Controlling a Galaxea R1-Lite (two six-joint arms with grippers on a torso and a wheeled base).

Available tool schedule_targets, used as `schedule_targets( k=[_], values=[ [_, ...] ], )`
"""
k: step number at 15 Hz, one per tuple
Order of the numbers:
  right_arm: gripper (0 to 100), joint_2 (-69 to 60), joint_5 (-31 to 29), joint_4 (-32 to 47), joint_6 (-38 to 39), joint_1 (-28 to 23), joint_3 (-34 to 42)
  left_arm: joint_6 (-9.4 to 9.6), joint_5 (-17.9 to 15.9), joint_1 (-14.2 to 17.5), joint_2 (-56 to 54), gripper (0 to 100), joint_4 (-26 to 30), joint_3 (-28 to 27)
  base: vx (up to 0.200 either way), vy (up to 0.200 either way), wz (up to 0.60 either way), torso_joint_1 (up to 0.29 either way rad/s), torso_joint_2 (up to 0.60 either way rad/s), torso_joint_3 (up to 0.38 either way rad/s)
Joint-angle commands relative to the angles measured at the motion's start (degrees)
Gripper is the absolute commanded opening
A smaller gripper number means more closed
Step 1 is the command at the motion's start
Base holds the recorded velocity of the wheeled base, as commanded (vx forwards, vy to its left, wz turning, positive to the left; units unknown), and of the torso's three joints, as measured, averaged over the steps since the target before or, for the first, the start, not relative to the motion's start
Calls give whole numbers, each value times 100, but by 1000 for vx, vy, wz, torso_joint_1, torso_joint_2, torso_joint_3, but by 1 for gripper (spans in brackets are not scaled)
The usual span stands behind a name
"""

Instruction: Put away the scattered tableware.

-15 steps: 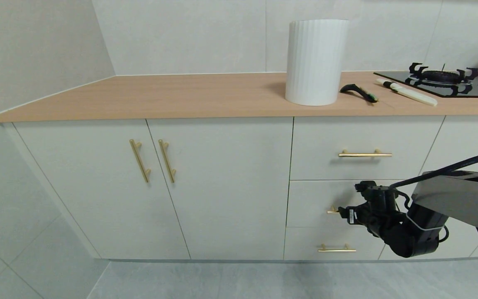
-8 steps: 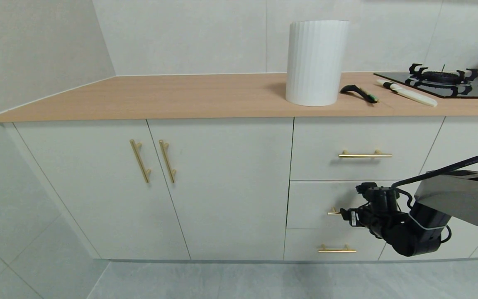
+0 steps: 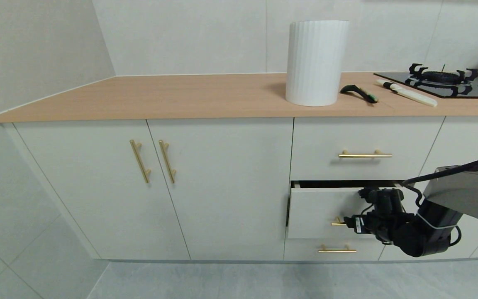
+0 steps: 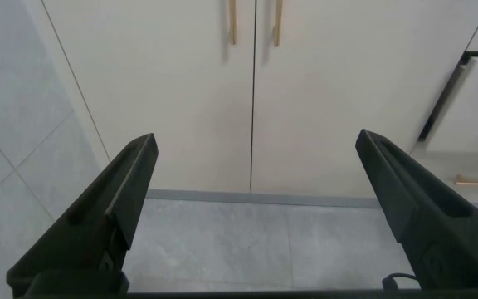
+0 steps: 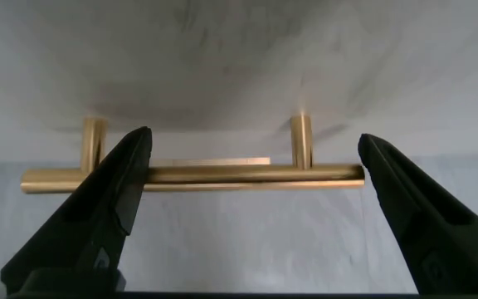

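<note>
On the wooden counter (image 3: pixel 181 95) lie a black peeler with a green tip (image 3: pixel 359 92) and a white knife with a black handle (image 3: pixel 407 92), beside a tall white ribbed holder (image 3: pixel 315 62). Below them the middle drawer (image 3: pixel 318 209) stands slightly pulled out, with a dark gap along its top. My right gripper (image 3: pixel 349 222) is at that drawer's gold handle (image 3: pixel 337 224). In the right wrist view the handle (image 5: pixel 222 175) runs across between the spread fingers of the gripper (image 5: pixel 251 166), which is open. My left gripper (image 4: pixel 256 158) hangs open and holds nothing, low in front of the cabinet doors (image 4: pixel 256 83).
A black gas hob (image 3: pixel 442 83) sits at the counter's right end. The top drawer (image 3: pixel 365 154) and bottom drawer (image 3: pixel 336 249) are closed, as are the two cabinet doors (image 3: pixel 152 162) to the left. Grey tiled floor (image 3: pixel 222 282) lies in front.
The middle drawer has slid out from the cabinet front, opening a dark gap at its top. My right gripper has come back and slightly down with the handle.
</note>
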Motion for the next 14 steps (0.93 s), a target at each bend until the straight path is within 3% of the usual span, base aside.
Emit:
schedule_targets(
  k=[1,3,7,9,14],
  values=[
    [100,-479,71,87,-9,46,297,-2,2,0,2,100,-7,0,0,0,0,0,0,0],
    [100,-1498,168,527,-18,81,736,-2,2,0,2,100,2,0,0,0,0,0,0,0],
    [100,-3370,396,1933,0,266,745,-2,2,0,2,100,2,0,0,0,0,0,0,0],
    [100,-3924,388,2144,17,424,745,-10,2,0,2,100,2,0,0,0,0,0,0,0],
    [100,-3362,317,2030,123,679,543,-2,2,0,2,100,2,0,0,0,0,0,0,0]
  ],
)
